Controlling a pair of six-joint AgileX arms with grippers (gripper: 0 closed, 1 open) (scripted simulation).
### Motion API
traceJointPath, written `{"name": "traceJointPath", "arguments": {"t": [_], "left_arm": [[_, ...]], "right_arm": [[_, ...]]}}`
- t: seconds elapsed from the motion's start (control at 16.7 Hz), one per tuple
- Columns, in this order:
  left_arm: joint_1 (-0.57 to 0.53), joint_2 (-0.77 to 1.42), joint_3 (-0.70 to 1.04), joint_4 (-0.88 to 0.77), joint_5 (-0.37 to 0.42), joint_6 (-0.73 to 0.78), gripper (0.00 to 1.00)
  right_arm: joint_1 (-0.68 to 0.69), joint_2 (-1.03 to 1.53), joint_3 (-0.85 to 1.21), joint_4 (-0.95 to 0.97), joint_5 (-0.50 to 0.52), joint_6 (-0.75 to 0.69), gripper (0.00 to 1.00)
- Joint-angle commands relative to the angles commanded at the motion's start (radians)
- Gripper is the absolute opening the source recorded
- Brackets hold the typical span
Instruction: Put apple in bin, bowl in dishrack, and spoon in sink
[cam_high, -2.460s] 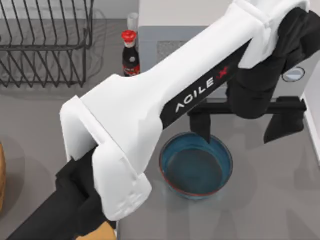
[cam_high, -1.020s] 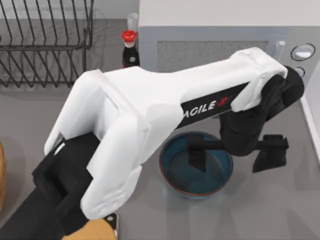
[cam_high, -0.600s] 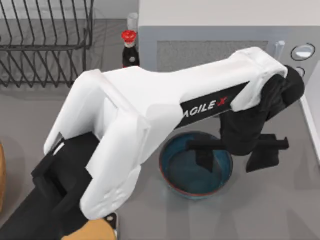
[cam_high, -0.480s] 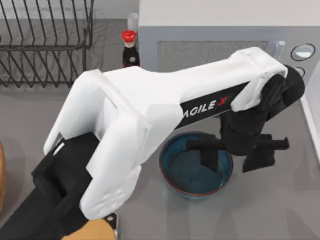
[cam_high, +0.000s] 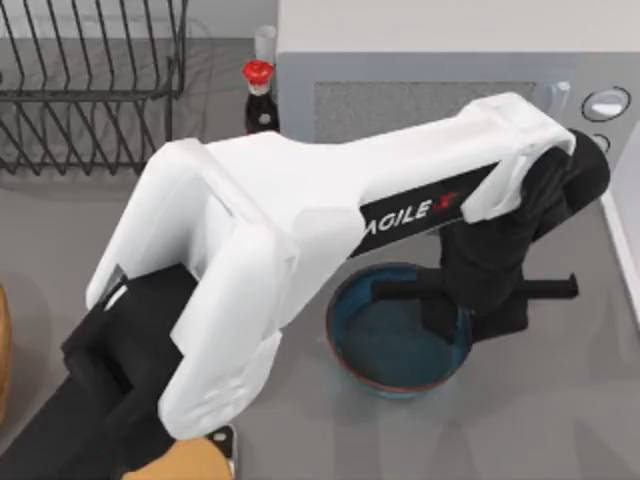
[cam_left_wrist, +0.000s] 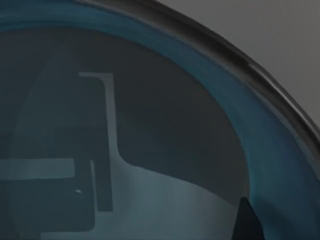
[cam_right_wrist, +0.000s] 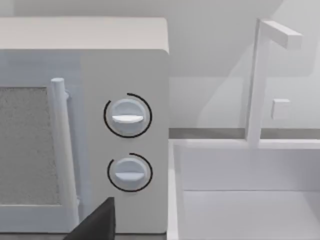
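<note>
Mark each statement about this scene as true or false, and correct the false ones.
1. The left gripper is at the bowl's rim. True.
2. The bowl sits in the dishrack. False: it stands on the table, in front of the microwave.
3. The sauce bottle has a red cap. True.
4. The microwave has three dials. False: the right wrist view shows two dials.
</note>
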Motion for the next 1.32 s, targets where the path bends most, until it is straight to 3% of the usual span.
{"name": "traceJointPath", "arguments": {"t": [0.54, 1.08, 1.32], "left_arm": [[0.000, 0.011, 0.035, -0.037, 0.000, 0.000, 0.00], [-0.003, 0.123, 0.563, -0.422, 0.000, -0.004, 0.00], [-0.001, 0.148, 0.687, -0.534, 0.002, 0.000, 0.00]], "right_arm": [[0.000, 0.000, 0.000, 0.000, 0.000, 0.000, 1.00], [0.000, 0.000, 0.000, 0.000, 0.000, 0.000, 1.00], [0.000, 0.000, 0.000, 0.000, 0.000, 0.000, 1.00]]}}
